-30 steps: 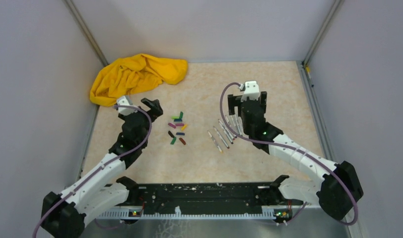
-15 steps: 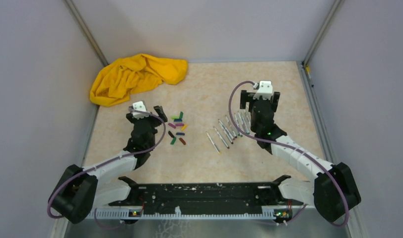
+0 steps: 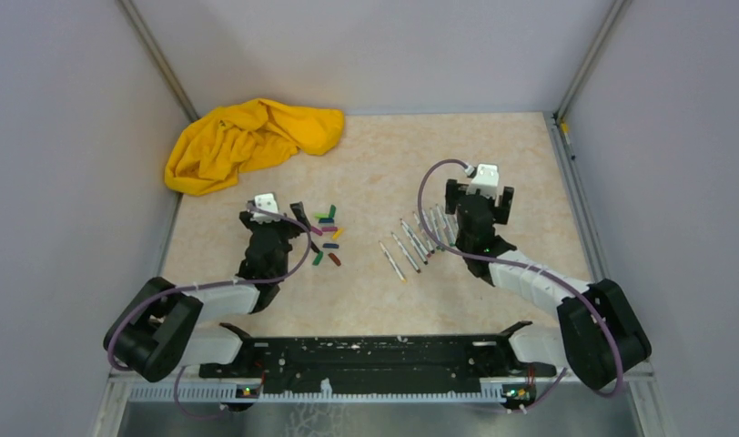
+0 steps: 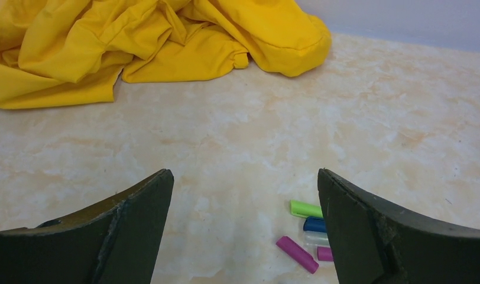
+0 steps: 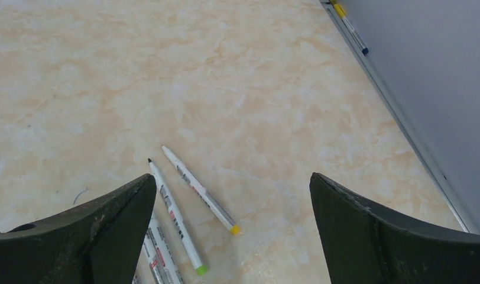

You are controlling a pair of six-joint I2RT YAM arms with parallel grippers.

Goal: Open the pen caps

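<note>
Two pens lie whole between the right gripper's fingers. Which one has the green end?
The green-ended pen, on the left of the pair in the right wrist view. The yellow-ended pen beside it is the other one.

Yellow cloth (image 3: pixel 248 141), marbled beige table (image 3: pixel 375 155), multicoloured pen caps (image 4: pixel 313 225)

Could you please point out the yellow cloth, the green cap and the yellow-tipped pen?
yellow cloth (image 4: pixel 166 41): left wrist view, on a central fold.
green cap (image 4: pixel 305 209): left wrist view, on its middle.
yellow-tipped pen (image 5: pixel 197 189): right wrist view, on the mid-barrel.
</note>
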